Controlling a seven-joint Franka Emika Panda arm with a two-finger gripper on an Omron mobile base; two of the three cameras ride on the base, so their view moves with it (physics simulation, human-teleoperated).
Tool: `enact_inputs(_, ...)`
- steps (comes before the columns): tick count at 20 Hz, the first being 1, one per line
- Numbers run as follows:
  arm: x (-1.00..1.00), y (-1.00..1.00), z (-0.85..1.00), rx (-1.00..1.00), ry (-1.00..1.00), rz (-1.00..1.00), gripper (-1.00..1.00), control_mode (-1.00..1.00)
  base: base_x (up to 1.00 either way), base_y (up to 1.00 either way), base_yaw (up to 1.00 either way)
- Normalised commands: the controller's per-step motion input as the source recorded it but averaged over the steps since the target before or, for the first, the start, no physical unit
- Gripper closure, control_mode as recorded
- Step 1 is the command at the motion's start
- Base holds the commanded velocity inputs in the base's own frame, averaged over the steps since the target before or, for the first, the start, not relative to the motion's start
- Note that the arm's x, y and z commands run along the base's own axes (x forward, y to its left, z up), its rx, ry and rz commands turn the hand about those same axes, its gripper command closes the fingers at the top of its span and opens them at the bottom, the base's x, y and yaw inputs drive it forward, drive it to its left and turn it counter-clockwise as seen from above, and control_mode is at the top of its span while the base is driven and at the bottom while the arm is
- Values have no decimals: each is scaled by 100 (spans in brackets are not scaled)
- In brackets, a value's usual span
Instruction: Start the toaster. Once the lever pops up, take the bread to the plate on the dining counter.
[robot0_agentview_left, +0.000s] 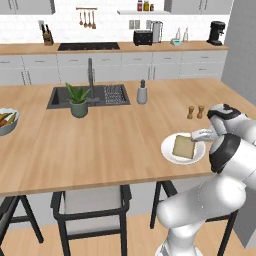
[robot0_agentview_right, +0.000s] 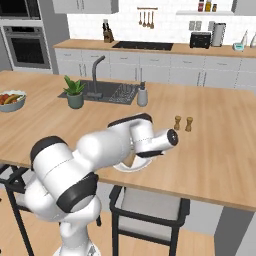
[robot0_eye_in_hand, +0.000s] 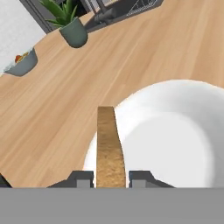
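One slice of bread (robot0_eye_in_hand: 110, 146) is seen edge-on between the two dark fingertips (robot0_eye_in_hand: 81, 178) in the hand view, and the gripper (robot0_eye_in_hand: 109, 179) is closed narrowly on its lower edge, so the slice is held upright. Directly beyond and to the right of the fingers in that view, the white plate (robot0_eye_in_hand: 175, 144) is spread out, with the bread standing over its left rim. From the left base view the gripper (robot0_agentview_left: 200, 135) is seen reaching in from the right, and the bread (robot0_agentview_left: 183, 147) is tilted against or just above the plate (robot0_agentview_left: 170, 154); whether its bottom edge is touching the plate cannot be told for certain. In the right base view the plate (robot0_agentview_right: 131, 166) is largely hidden under the arm's wrist.

The plate is set near the close edge of the dining counter (robot0_agentview_left: 110, 145). Just beyond the gripper, farther across the counter, two small shakers (robot0_agentview_left: 195, 112) are placed side by side. Well off to the gripper's left, a potted plant (robot0_agentview_left: 78, 100) is stood beside the sink (robot0_agentview_left: 90, 95), with a soap dispenser (robot0_agentview_left: 142, 92) near the sink's other end, and a bowl of vegetables (robot0_agentview_left: 6, 121) is placed at the far left edge. The toaster (robot0_agentview_left: 142, 37) is seen far ahead on the back counter, next to a tall grey upright holder.
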Motion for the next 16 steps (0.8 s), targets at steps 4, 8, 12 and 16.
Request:
enact_inputs(4,0,-13,0,0,0,3,-100,-100,0,0,0)
enact_inputs(8,0,-30,0,0,-1,1,-100,-100,0,0,0)
enact_inputs(12,0,-29,10,0,0,0,-100,-100,0,0,0)
enact_inputs(16,3,-16,21,-6,-1,0,-100,-100,0,0,0)
